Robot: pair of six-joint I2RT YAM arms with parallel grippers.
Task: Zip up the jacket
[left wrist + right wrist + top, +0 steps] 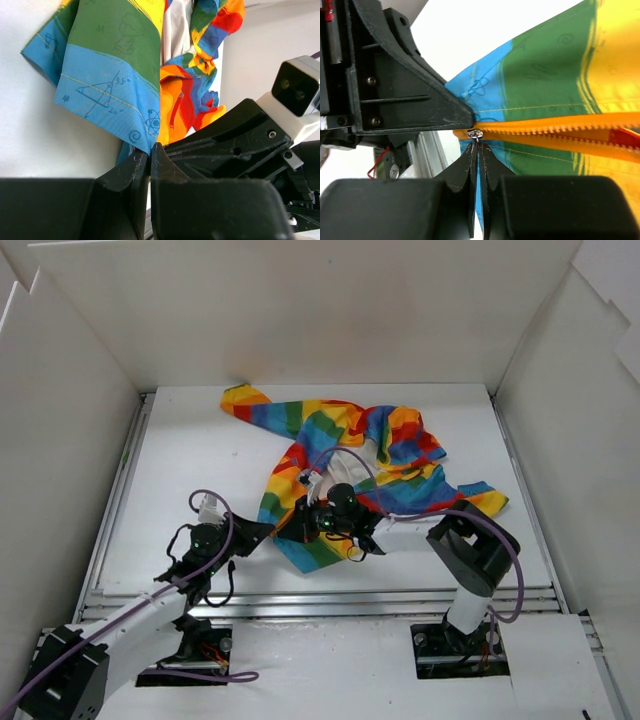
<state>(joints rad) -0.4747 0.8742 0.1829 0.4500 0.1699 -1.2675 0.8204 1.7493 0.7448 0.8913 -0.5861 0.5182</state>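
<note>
Now both claws are clamped at the jacket's btm edge

The jacket (pixel 345 445) is spread out, all crumpled, on the white table (pixel 190 460), in the middle and toward the back. One sleeve is stretched to the back left. The blue btm edge is pointed at the arms.

The L claw (pixel 150 150) is squeezed tight on the blue btm corner of the jacket, right by the zip's end. The R claw (pixel 479 145) is pinched shut on the small silver zip pull (pixel 476 134), at the very btm of the orange zip (pixel 545 131). The zip's teeth are seen apart, so the front is not done up yet.

The 2 claws are packed v. close, nearly tip to tip. In the R wrist view the L claw's black finger is seen just above the pull, pressed on the cloth.

Higher up, the jacket is bunched into red, orange & yellow folds w/ white lining showing. Whether the zip's top part is hidden under them cannot be told. A purple cable (pixel 519 570) from the R arm is looped above the jacket. The table is boxed in by white walls (pixel 300 310) on 3 sides, and silver rails (pixel 300 598) are laid along its near edge.
</note>
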